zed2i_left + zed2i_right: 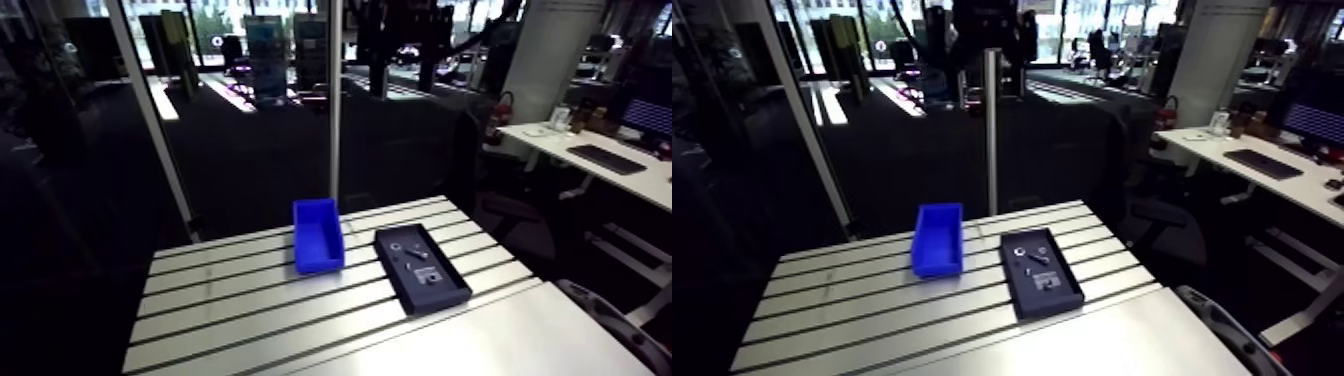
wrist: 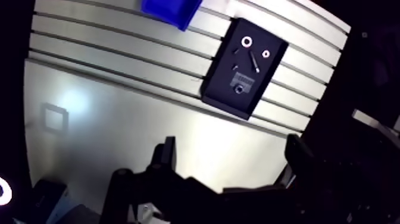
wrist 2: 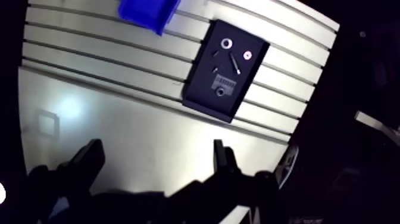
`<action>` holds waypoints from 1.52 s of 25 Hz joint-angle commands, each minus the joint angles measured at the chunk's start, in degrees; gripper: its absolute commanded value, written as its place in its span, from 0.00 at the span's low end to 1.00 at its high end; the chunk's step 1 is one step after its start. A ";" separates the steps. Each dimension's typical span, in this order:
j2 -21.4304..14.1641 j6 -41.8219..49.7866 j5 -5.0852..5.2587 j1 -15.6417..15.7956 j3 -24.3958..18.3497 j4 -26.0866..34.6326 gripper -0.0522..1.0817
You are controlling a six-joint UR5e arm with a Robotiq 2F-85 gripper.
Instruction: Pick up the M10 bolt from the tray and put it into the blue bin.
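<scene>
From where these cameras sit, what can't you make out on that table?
- Which small part in the tray is the wanted one: all too small in both views.
- Blue bin: cut off by the picture's edge in the wrist view; only a corner shows.
- Gripper: outside the arm view; in the wrist view its open fingers are dark silhouettes.

floor [image 1: 260,160]: dark | far windows [image 1: 215,20]: bright | right: white desk [image 1: 560,148], keyboard [image 1: 607,159] | pale column [image 1: 553,50] | left: perhaps a glass partition [image 1: 148,110]

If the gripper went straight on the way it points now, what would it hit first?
Most likely bare table, on the smooth part short of the tray; nothing lies between the open gripper and it, though depth is unclear.
</scene>
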 commanded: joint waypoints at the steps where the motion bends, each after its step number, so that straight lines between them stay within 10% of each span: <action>1: 0.84 -16.05 0.01 -1.49 7.17 -10.94 0.06; 8: 0.84 -22.82 0.36 -1.49 12.79 -17.44 0.06; 15: 1.54 -26.42 3.70 -4.04 16.92 -22.80 0.06; 38: 11.12 -26.86 2.21 -5.44 19.30 -32.91 0.06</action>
